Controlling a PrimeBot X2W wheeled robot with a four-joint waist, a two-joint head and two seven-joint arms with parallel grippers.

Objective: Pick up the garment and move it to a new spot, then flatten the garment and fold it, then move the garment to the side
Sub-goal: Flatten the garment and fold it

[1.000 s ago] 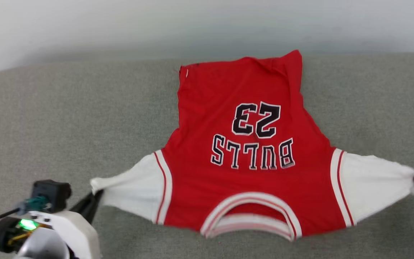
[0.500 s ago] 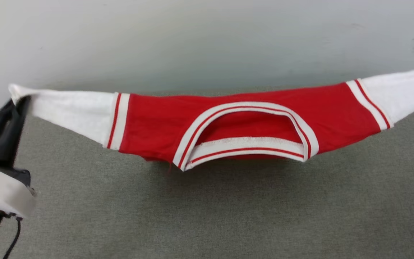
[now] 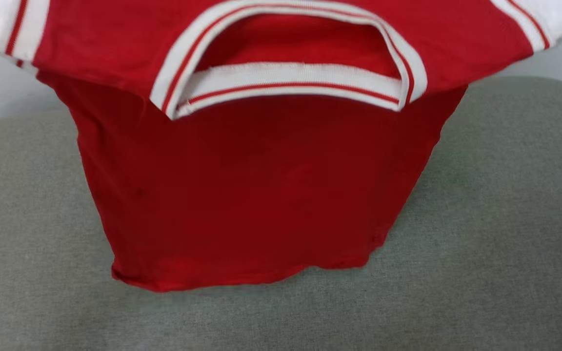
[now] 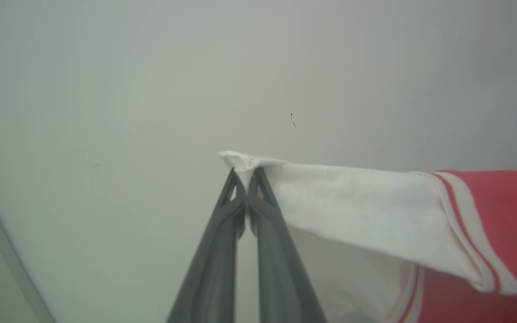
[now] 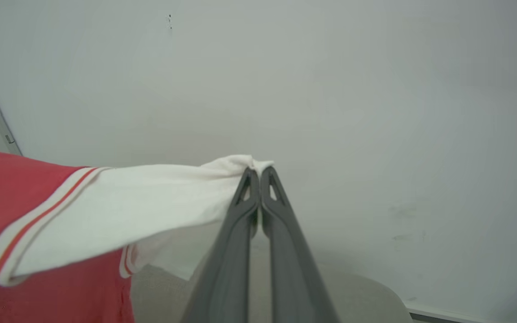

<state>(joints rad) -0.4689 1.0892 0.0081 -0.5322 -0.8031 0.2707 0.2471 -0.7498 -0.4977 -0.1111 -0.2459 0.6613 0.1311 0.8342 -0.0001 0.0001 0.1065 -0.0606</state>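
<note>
No legible txt, nos., brands or signs in any view; garment (image 3: pixel 242 195) side twd head cam reads plain red.

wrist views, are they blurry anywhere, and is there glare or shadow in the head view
Left wrist view: left tool sharp at its tips, soft toward the bottom edge; right wrist view: right tool the same; head view: even light, no glare, faint shadow at the hem of the garment.
</note>
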